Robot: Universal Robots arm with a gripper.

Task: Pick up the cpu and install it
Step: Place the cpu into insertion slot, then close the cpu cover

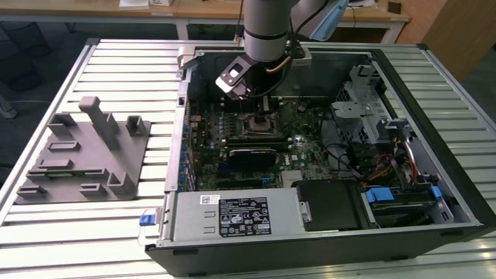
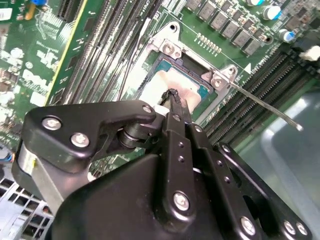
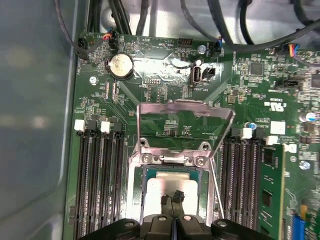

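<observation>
The cpu (image 3: 156, 191), a flat silvery square with a pale rim, lies flat inside the motherboard socket (image 1: 259, 123). The socket's metal load plate (image 3: 185, 107) is swung up and open, and its thin lever (image 2: 265, 105) sticks out to one side. My gripper (image 3: 172, 198) hangs right over the middle of the cpu (image 2: 152, 82), its two black fingertips (image 2: 173, 96) pressed together with nothing between them. The tips are at or just above the chip's top; I cannot tell if they touch. In the exterior view the gripper (image 1: 263, 107) reaches down into the open computer case.
A grey fixture (image 1: 78, 157) stands on the slatted table at the exterior view's left, outside the case. Memory slots flank the socket, with one memory stick (image 3: 270, 185) fitted. A black block (image 1: 252, 156), the power supply (image 1: 232, 215), drive cages and cables crowd the case.
</observation>
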